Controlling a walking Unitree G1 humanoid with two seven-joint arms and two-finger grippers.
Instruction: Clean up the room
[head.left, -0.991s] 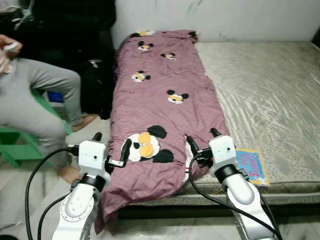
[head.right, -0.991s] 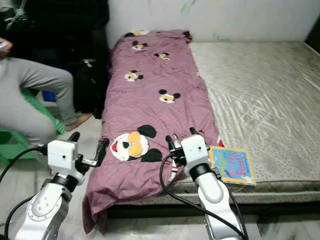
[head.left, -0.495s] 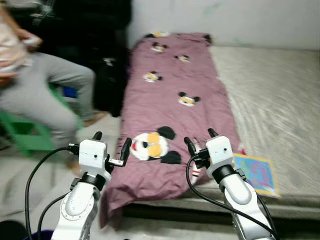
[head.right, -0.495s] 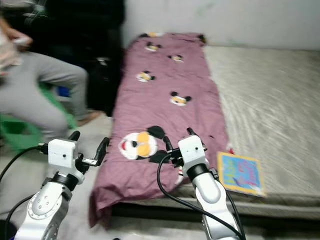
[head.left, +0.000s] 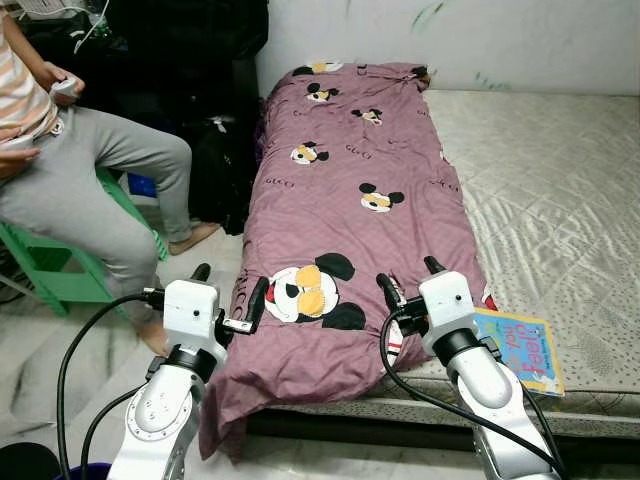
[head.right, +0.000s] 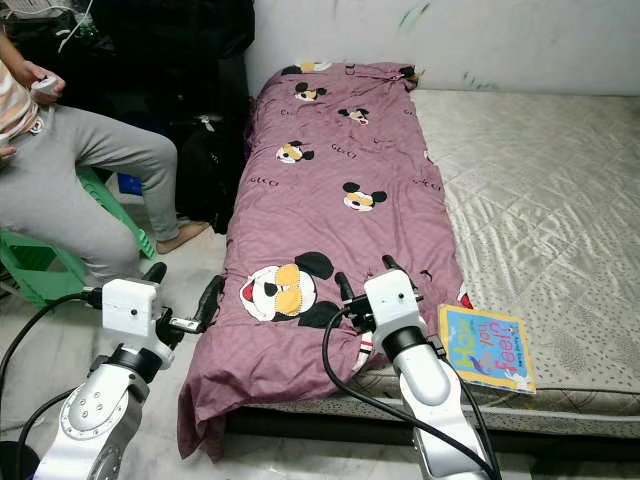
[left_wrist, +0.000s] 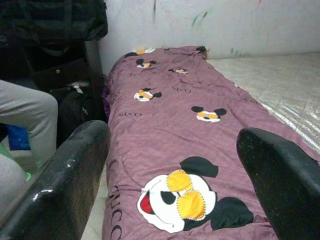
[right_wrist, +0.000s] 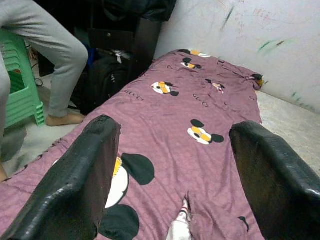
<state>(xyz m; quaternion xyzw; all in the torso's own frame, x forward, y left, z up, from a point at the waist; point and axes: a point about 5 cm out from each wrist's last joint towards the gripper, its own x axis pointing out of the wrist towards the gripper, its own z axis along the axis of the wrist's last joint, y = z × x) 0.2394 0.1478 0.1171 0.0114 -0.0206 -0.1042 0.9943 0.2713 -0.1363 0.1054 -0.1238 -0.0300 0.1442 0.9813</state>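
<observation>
I hold my left gripper (head.left: 228, 298) and right gripper (head.left: 405, 288) spread wide over the mattress's (head.left: 560, 190) near edge, ready for the purple cartoon-mouse quilt (head.left: 350, 200) along its left edge

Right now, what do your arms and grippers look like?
Both arms are silver and rounded. The left gripper and right gripper each have a white boxy block with two long black fingers. Black cables loop from each block down along the arm.
</observation>
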